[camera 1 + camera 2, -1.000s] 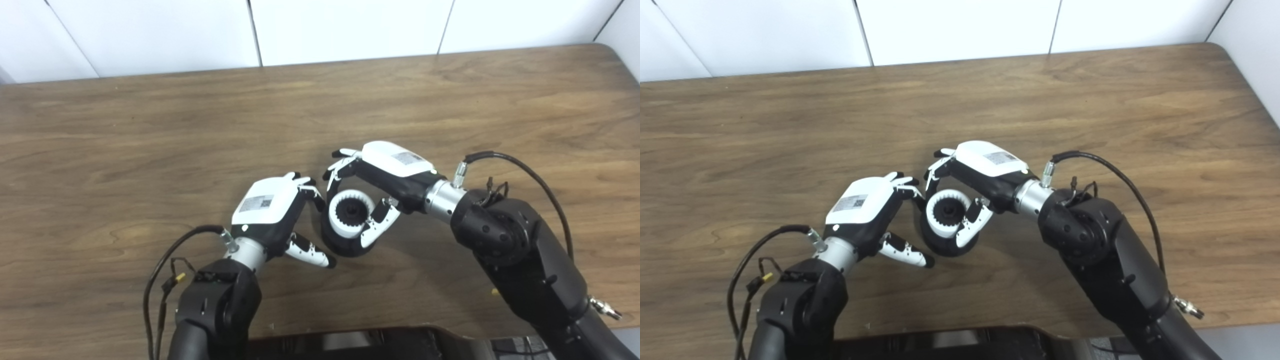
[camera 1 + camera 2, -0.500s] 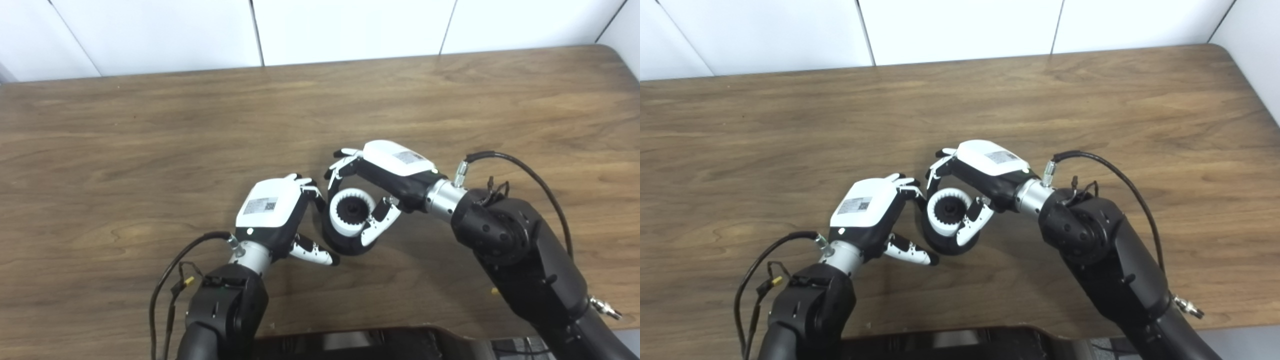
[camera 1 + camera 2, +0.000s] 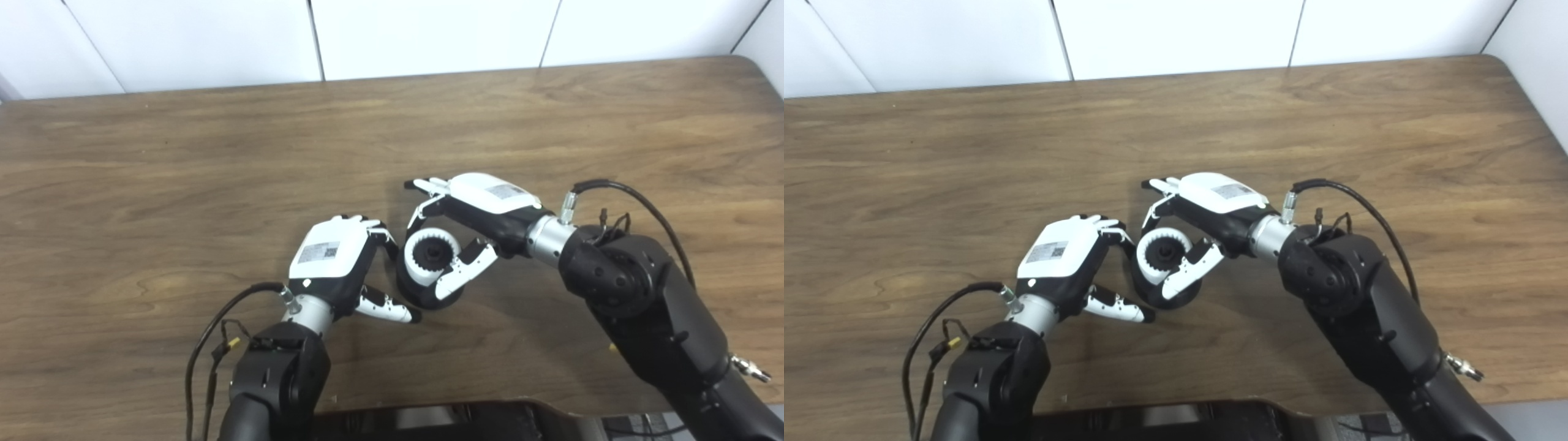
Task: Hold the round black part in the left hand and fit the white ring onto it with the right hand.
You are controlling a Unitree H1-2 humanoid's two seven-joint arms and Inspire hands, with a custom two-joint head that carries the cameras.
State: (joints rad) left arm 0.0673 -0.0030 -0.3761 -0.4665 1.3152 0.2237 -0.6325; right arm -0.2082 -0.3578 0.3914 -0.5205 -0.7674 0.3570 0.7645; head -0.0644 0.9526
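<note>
The round black part (image 3: 422,295) rests on the wooden table near the middle, and the white toothed ring (image 3: 420,268) sits in its top. My left hand (image 3: 340,260) grips the part from the left. Its curled fingers (image 3: 384,234) press the upper left side and its thumb (image 3: 387,309) touches the lower left rim. My right hand (image 3: 484,205) hovers over the part from the right. Its fingers (image 3: 427,184) are stretched out above and behind the ring, off it. Its thumb (image 3: 463,277) lies along the ring's right side.
The brown table (image 3: 184,171) stretches wide on all sides, with a white wall behind it. Black cables (image 3: 637,202) loop off both wrists. A dark robot body part (image 3: 429,419) shows at the bottom edge.
My right hand's fingers have straightened and lifted off the ring's far side. My left hand has stayed nearly still at the black part.
</note>
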